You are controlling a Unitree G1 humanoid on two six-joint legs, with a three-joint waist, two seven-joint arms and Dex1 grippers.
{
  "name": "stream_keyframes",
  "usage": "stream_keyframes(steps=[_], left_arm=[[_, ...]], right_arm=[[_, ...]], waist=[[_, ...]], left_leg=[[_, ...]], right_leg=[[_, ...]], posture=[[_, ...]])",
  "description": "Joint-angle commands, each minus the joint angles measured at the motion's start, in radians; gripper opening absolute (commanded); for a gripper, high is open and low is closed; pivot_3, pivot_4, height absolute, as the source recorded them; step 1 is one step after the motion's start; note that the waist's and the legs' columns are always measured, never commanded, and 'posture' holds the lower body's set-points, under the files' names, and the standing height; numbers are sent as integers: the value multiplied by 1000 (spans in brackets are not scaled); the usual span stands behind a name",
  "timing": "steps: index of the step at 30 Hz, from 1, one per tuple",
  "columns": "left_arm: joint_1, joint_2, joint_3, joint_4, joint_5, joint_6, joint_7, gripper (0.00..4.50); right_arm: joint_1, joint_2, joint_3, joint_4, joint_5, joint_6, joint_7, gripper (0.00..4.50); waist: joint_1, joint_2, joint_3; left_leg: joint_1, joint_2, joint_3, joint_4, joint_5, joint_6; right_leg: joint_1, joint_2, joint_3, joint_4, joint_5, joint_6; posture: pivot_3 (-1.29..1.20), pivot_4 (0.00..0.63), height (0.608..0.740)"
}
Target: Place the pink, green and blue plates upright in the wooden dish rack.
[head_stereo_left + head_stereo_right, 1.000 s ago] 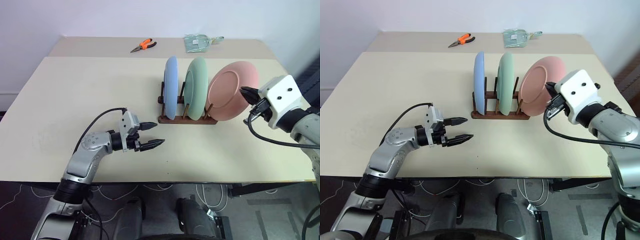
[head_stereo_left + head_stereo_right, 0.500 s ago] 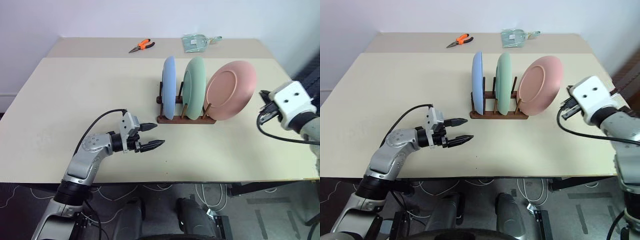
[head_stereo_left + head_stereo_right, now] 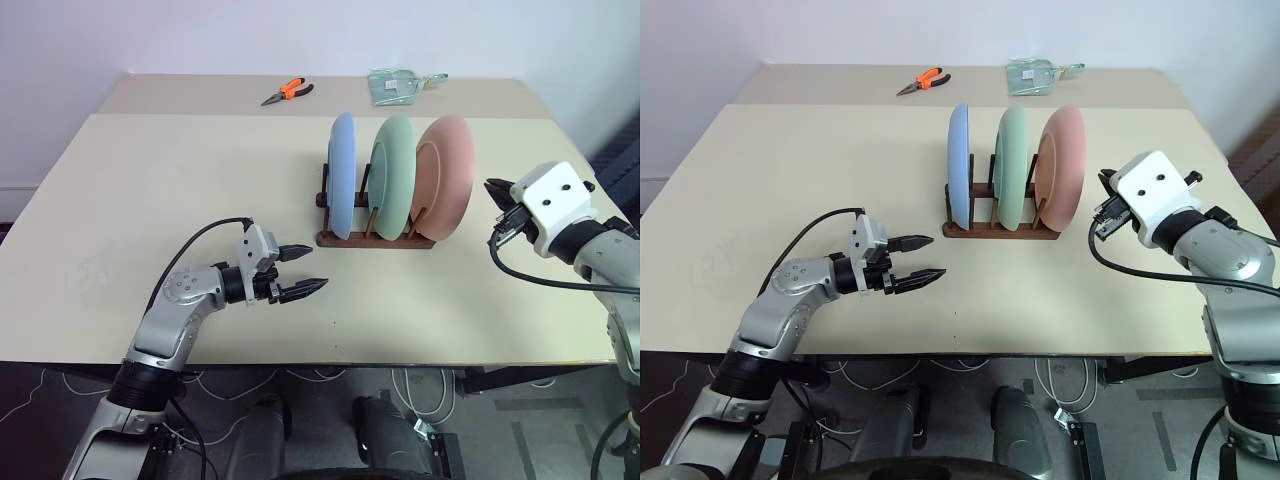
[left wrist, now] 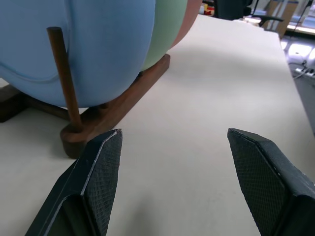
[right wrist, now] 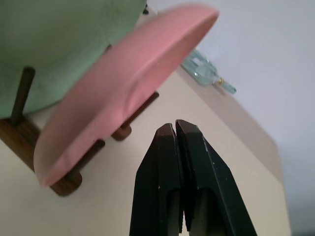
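Three round matte plates, light blue [image 3: 342, 187], mint green [image 3: 393, 175] and pale pink [image 3: 445, 176], stand upright side by side in the small dark brown wooden dish rack [image 3: 375, 237], right of the beige tabletop's [image 3: 180, 180] middle. Right gripper [image 3: 497, 192], clenched empty, hovers just beside the pink plate. Left gripper [image 3: 299, 270], spread and empty, hangs near the front edge.
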Motion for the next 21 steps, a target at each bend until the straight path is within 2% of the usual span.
stream_keyframes(steps=[1,6,10,15,21], left_arm=[[-28,26,55,73,47,-69,38,3514],[-75,97,154,294,127,-204,135,3514],[-66,127,176,317,126,-225,120,3514],[-73,140,187,355,131,-255,113,3514],[-50,128,182,293,113,-226,122,3514]], right_arm=[[78,7,-88,49,-17,-46,0,37],[222,78,-191,77,61,-142,50,37],[249,114,-222,123,101,-183,73,37],[223,147,-178,150,99,-217,72,37],[169,146,-139,204,83,-233,73,37]], waist=[[2,0,0],[-5,0,0],[-6,0,0],[-3,0,0],[-3,0,0]], left_leg=[[0,0,0,0,0,0],[1,0,0,0,0,0],[3,0,1,0,0,0],[4,0,0,0,0,0],[4,0,0,0,0,0]], right_leg=[[0,0,0,0,0,0],[0,1,0,1,0,0],[1,0,1,2,0,0],[2,0,0,2,0,0],[2,0,0,2,0,0]], posture=[[0,150,732],[0,150,732],[0,150,732],[0,150,732],[0,150,732]])
